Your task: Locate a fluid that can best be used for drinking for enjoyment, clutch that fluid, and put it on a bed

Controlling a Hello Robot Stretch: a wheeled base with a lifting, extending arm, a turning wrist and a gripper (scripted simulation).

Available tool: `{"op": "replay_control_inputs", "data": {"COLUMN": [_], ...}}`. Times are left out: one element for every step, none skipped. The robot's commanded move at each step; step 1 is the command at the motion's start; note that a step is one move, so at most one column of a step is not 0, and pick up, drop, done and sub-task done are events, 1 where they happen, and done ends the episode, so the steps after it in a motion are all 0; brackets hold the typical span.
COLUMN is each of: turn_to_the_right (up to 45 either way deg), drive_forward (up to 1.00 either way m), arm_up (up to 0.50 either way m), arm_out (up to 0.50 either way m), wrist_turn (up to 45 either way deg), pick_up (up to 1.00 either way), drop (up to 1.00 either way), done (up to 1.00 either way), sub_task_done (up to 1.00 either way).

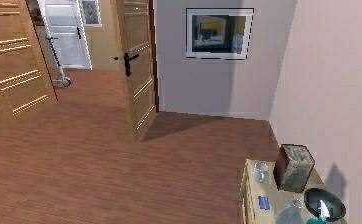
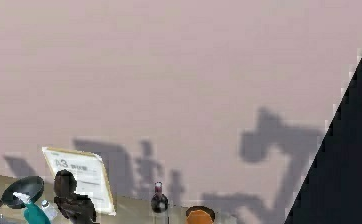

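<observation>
- Wooden floor (image 1: 89, 170) ran from six o'clock up to an open door (image 1: 137, 60) at twelve o'clock in the forward view, with a framed picture (image 1: 220, 33) on the pale wall at one o'clock.
- At five o'clock a low tabletop (image 1: 252, 190) stood against the wall, carrying a brown box (image 1: 295, 167) and a bowl (image 1: 325, 206).
- Along the arm side view's bottom edge, from eight to six o'clock, stood a white card (image 2: 79, 178), a dark figure (image 2: 71, 197), a dark narrow-topped thing (image 2: 159, 201) and an orange thing (image 2: 199, 215).
- No drink could be named for certain. The dark narrow-topped thing looked likeliest, standing upright with its long axis vertical and its narrow end up.
- How the end effector stood could not be told.
- The search seemed to be the step in hand. It would go best by shifting the base so those things sat higher in the side view, then confirming the drink before any reach.
</observation>
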Motion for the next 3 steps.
{"op": "replay_control_inputs", "data": {"turn_to_the_right": [0.0,0.0,0.0], "drive_forward": [0.00,0.00,0.00], "arm_up": [0.04,0.00,0.00], "arm_out": [0.00,0.26,0.00], "wrist_turn": [0.0,0.0,45.0], "pick_up": [0.00,0.00,0.00], "drop": [0.00,0.00,0.00], "done": [0.00,0.00,0.00], "sub_task_done": [0.00,0.00,0.00]}}
